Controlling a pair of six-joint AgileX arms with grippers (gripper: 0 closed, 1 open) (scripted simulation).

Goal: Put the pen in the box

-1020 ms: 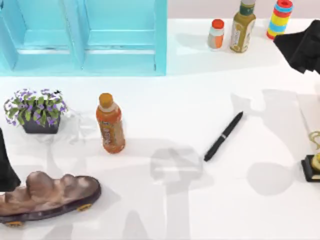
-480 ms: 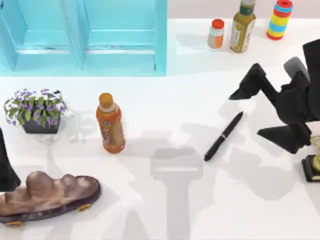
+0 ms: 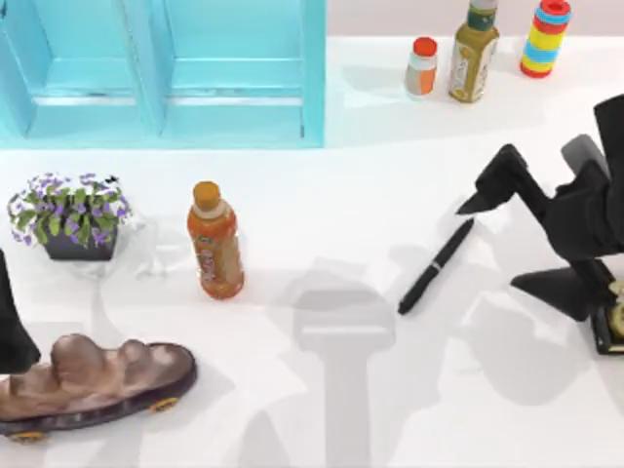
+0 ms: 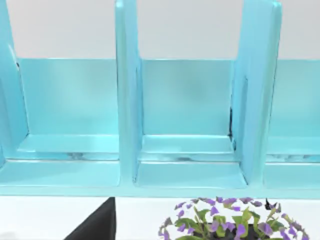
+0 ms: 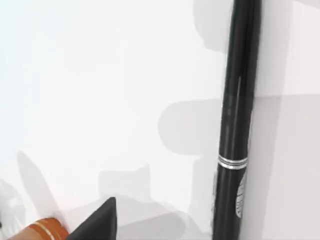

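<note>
The pen (image 3: pixel 436 265) lies flat on the table (image 3: pixel 341 409), just left of your right gripper (image 3: pixel 497 239), whose fingers are spread wide, reaching in from the right.

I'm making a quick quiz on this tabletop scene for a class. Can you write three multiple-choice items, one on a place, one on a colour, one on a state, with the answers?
1. Where does the pen lie?
A. inside the blue box
B. on the table, right of the orange bottle
C. on the flower pot

2. What colour is the box?
A. red
B. light blue
C. green

3. How is the right hand?
A. open, near the pen
B. shut on the pen
C. holding a bottle

Answers: 1 B, it lies flat right of the orange bottle. 2 B, its walls are light blue. 3 A, its fingers are spread and the pen lies free.
</note>
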